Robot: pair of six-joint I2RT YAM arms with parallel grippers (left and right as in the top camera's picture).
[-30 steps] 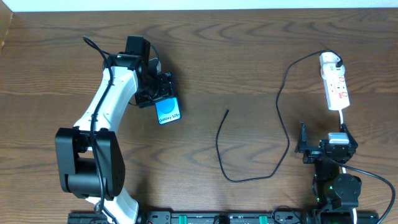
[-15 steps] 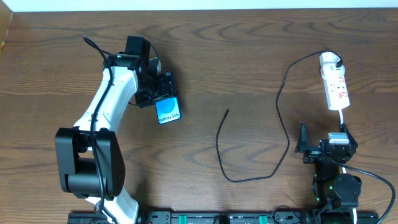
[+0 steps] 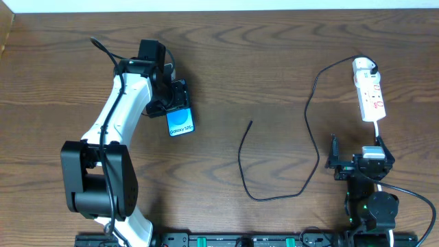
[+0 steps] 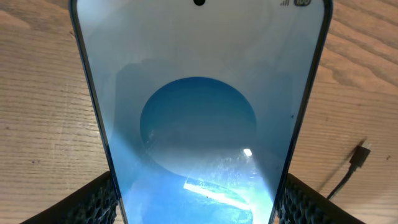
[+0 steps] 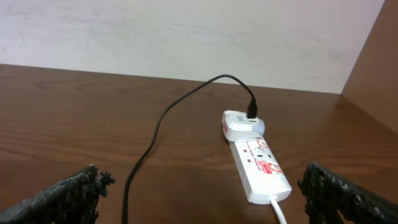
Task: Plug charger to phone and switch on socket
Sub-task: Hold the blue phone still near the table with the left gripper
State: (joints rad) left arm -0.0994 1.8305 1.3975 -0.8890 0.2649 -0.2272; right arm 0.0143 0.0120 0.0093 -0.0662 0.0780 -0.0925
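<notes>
Grasping the phone (image 3: 181, 123) around its middle, the left claw (image 3: 176, 104) sat over the left half of the tabletop (image 3: 274, 62), clenched on the phone's two long edges. From overhead the phone's blue screen faced up, its lower end pointing toward the near edge. In the left wrist view the phone (image 4: 199, 124) filled most of the picture, with a dark finger (image 4: 102, 199) at each lower corner pressed against its frame. The phone was held up clear of the wood.

The charger (image 3: 239, 159) lay loose across the middle. Its connector tip (image 3: 251, 122) sat to the right of the phone and well apart from it, not plugged in. The cable ran down, curved along the near side, then climbed to the white plug (image 5: 239, 124) seated at the far end of the socket (image 5: 261, 168).

The socket (image 3: 370, 96) lay at the right, far side, red marks on top. Their position was too small to read.

The right claw (image 5: 205, 202) was released, its fingers (image 5: 62, 199) spread wide, near the socket's white cord end and touching nothing.
</notes>
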